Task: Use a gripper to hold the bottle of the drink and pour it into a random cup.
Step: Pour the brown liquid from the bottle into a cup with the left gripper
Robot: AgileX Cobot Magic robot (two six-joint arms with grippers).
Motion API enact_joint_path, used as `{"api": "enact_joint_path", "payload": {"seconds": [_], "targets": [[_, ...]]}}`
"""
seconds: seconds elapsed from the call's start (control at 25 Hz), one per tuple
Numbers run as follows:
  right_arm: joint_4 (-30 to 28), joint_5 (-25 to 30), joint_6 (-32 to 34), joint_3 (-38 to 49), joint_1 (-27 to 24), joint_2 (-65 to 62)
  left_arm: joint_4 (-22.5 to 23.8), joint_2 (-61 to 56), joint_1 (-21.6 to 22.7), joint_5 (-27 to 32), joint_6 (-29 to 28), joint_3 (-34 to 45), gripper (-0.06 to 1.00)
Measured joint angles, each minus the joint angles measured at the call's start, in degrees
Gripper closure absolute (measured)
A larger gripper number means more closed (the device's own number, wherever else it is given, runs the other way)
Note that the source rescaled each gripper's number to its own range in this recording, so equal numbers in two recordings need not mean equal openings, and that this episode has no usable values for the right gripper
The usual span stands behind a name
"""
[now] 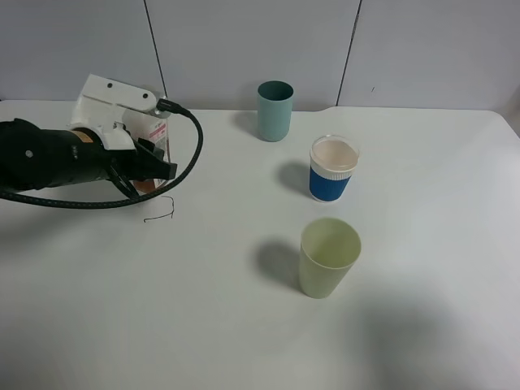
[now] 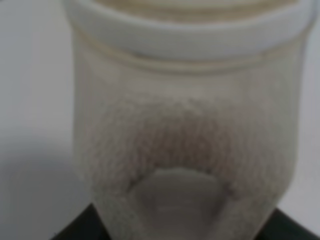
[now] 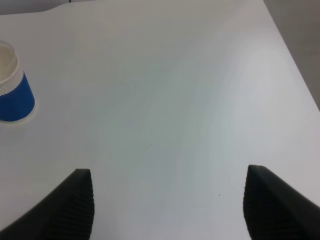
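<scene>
Bottle (image 2: 185, 125) fills left wrist view (half-hidden overhead); right end effector (image 3: 167, 172) agape.

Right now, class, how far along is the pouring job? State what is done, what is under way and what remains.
Done: the left gripper is at the bottle, which fills its wrist view. In hand: the grasp; the jaws have closed. Left: lifting, carrying to the teal cup, standing upright well apart, and pouring. The right gripper is open, unused.

Black arm (image 1: 41, 154) — white blocky mount (image 1: 110, 93), looping black cable (image 1: 200, 142), ribbed jaws.
</scene>
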Motion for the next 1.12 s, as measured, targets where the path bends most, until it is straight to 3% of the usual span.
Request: {"api": "enact_joint_path", "payload": {"seconds": [0.12,0.28,0.92,1.12], "targets": [[0.0,0.0,0.0,0.0,0.0,0.0,-11.9,0.0,-1.8,2.6,12.2,-2.9,0.93],[0.0,0.0,0.0,0.0,0.0,0.0,-20.8,0.0,-2.2,3.6,18.5,-5.5,0.93],[0.0,0.0,0.0,0.0,0.0,0.0,-24.1,0.0,-2.2,3.9,16.9,-9.8,0.93],[0.0,0.0,0.0,0.0,0.0,0.0,-31.8,0.0,-2.2,3.8,25.1,-12.5,0.93]]}}
